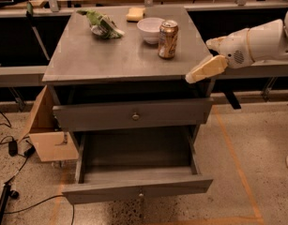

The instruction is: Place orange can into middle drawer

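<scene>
Looks early in the job. Done so far, judging by the layout: middle drawer (139, 189) pulled well out below the partly open upper drawer (134, 114), floor bare as far as can be seen, ready to take something. Nothing else ticked off.

Finds the orange can (168, 39) upright on the table (87, 62), toward the back right, just beside a white bowl (150, 28). Touching it or a sliver apart: hard to say which. Further back, a yellow sponge (135, 14); off to the left, a crumpled green bag (103, 25).

Puts the gripper (207, 69) at the table's right edge, near the front corner, seemingly a little above the tabletop, on the end of the white arm (261, 43) that extends in from the right. Short of the can, in front of it and to its right. Carries nothing. Opening width: fully open.

Leaves nearly everything to do: reach over to the can, close on its side, lift clear of the bowl, swing out past the table's front edge, lower into the open drawer and let go. Probably calls for care beside the bowl, given the tight spacing there, and for clearing the partly open upper drawer's front on the way down.
</scene>
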Action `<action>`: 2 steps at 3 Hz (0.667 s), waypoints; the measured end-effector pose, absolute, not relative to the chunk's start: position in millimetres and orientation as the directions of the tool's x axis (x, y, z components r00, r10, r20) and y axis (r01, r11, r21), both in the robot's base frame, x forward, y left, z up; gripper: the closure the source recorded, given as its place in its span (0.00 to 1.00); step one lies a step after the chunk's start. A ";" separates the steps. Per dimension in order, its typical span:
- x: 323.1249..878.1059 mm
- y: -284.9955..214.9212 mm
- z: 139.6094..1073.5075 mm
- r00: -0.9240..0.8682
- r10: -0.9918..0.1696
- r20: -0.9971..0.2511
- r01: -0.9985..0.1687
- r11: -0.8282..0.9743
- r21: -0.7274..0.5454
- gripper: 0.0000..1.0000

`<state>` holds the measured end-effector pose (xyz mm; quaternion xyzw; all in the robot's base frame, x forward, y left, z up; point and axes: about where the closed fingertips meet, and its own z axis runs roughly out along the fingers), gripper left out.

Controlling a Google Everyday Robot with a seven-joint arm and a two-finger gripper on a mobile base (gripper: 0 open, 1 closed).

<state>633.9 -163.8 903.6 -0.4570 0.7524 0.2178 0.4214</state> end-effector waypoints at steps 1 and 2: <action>679.3 -172.2 898.2 -0.217 -0.385 -0.897 -0.843 0.537 -0.027 0.00; 682.1 -171.6 895.1 -0.220 -0.381 -0.898 -0.844 0.536 -0.021 0.00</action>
